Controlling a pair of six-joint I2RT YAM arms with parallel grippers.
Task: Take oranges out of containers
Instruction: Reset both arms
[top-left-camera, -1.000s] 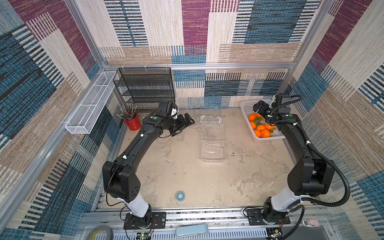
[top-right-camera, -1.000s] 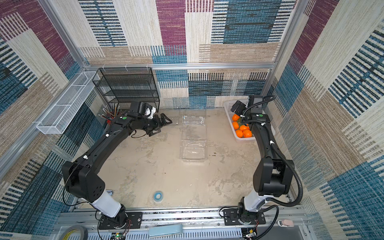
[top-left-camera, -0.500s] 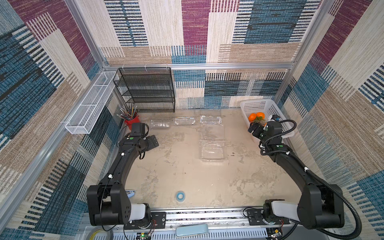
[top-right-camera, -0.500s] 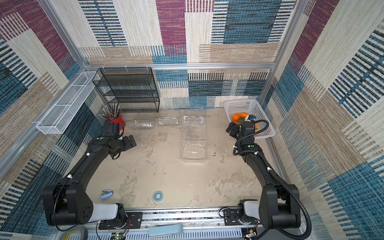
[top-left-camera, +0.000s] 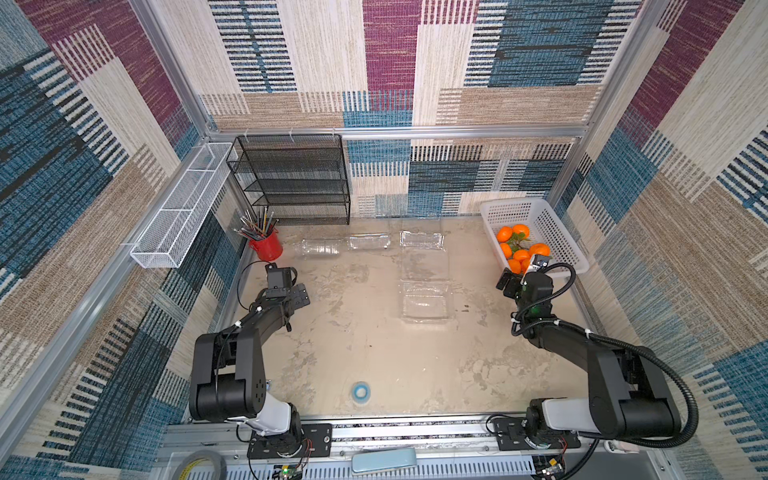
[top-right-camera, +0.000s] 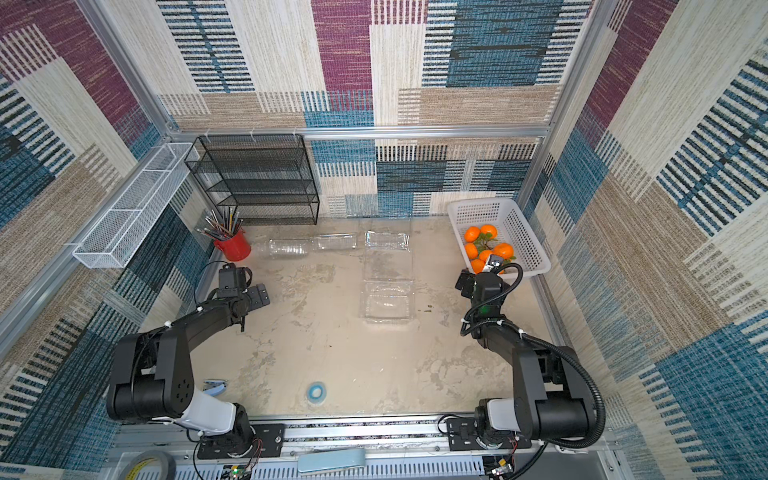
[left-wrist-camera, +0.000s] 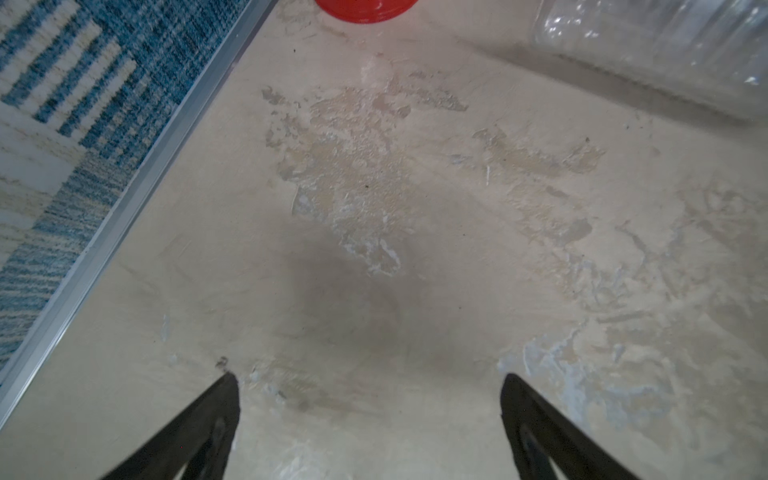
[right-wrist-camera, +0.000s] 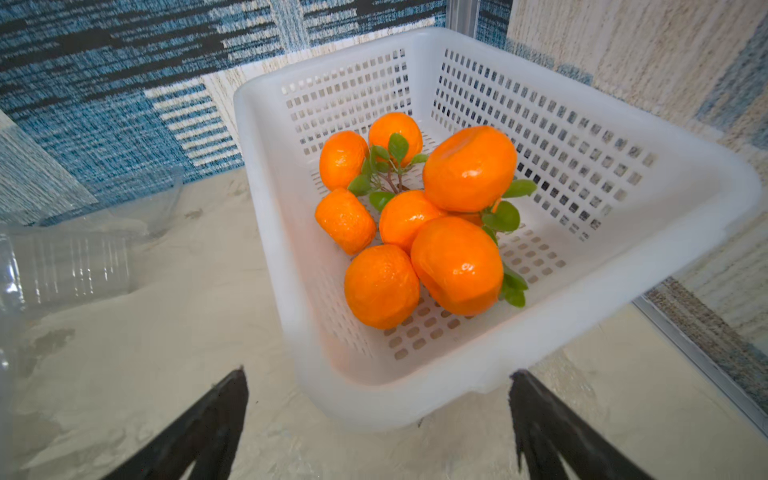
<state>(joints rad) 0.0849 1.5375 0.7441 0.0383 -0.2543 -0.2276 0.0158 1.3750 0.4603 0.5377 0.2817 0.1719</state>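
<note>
The table fills my top view, a worn beige surface boxed in by patterned walls. My left arm is folded in at its own side, wrist near the red cup. The left jaws are spread wide over bare table with nothing between them, as the dark fingertips show in the left wrist view. My right arm reaches toward the white basket. Its jaws are just as wide and grip nothing, and its fingertips stand either side of the basket's near corner in the right wrist view. I can't tell whether they touch it.

A black mesh shelf stands against the back wall, and a white wire trough hangs on the left wall. The white basket sits in the far right corner of the table.

4 containers of clear plastic lie on the table. 3 are in a row along the back, and 1 is nearer the middle. They are too glassy for me to judge their lids.

The red cup holds brushes, just beside the leftmost container.

The oranges are piled together in the basket, well apart from the containers. I count 7, plus a sliver of another, with green leaves among them.

A small blue tape roll lies near the front edge
</note>
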